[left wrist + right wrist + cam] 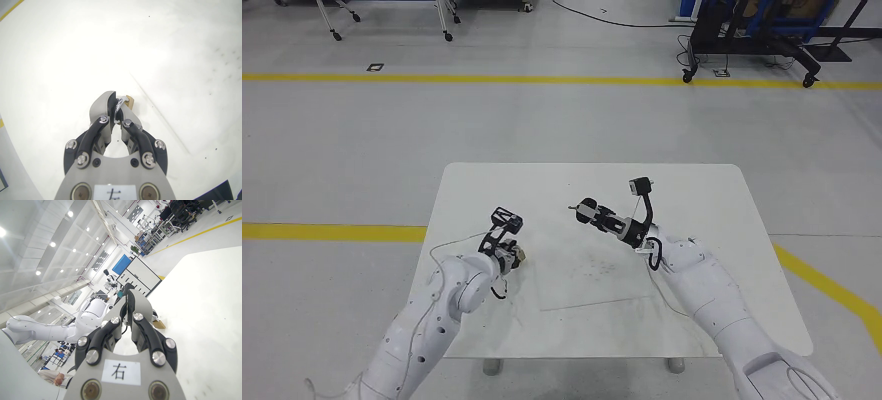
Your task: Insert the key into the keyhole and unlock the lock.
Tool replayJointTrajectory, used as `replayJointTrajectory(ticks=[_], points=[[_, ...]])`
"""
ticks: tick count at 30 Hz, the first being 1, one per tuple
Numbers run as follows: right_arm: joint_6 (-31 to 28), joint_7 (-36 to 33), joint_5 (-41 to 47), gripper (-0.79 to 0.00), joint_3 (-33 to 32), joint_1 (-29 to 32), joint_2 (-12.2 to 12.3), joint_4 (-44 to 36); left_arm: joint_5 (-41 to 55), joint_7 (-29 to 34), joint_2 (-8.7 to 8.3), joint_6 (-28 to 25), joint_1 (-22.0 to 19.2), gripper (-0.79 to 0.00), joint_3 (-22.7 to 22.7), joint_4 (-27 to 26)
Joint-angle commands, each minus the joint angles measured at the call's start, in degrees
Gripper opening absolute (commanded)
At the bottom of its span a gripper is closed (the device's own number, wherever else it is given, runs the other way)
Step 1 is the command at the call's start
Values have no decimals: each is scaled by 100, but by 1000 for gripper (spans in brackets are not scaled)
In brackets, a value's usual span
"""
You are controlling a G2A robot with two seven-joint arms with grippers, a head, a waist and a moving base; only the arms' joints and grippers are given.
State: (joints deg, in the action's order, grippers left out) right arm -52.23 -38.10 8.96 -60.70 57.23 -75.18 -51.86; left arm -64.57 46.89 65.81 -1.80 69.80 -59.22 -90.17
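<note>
- Padlock (130, 102) hangs from the left gripper (118, 103) over the near-left part of the table (702, 200). Its brass body sticks out past the fingertips. I cannot tell whether it rests on the tabletop or sits just above it.
- Left fingers (110, 106) are pinched tight on the silver shackle (119, 107), not on the body. That makes sense, since it leaves the body free and keeps the pads off the keyhole.
- Right gripper (584, 211) sits to the right of the padlock and a little farther back, its tips pointing left toward it.
- Its fingers are drawn together with almost no gap, and in the top view a thin metal sliver pokes out of the tips. I take this to be the key (571, 210), held by its head so the blade leads.
- Key and padlock are apart with bare table between them, so nothing is inserted yet.
- Brass body (159, 324) also shows in the right wrist view, just beyond the right gripper's fingers, which suggests the 2 grippers roughly face each other for the insertion.
- Keyhole is too small to make out, so I cannot say whether it faces the key.
- Next step, as I judge it, is lining the blade up with the keyhole. A padlock held only by its shackle may swing when pushed.
</note>
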Motion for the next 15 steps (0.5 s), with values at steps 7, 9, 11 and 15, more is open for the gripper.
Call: replayJointTrajectory(ticks=[7,9,11,15], points=[[0,0,0,-785,0,0,0,0,1419,324,-49,-906,121,-785,-430,-246],[0,0,0,-785,0,0,0,0,1419,324,-49,-906,121,-785,-430,-246],[0,0,0,-785,0,0,0,0,1419,324,-49,-906,121,-785,-430,-246],[132,95,-97,-785,2,39,2,-75,2290,36,0,-777,48,-785,-575,101]])
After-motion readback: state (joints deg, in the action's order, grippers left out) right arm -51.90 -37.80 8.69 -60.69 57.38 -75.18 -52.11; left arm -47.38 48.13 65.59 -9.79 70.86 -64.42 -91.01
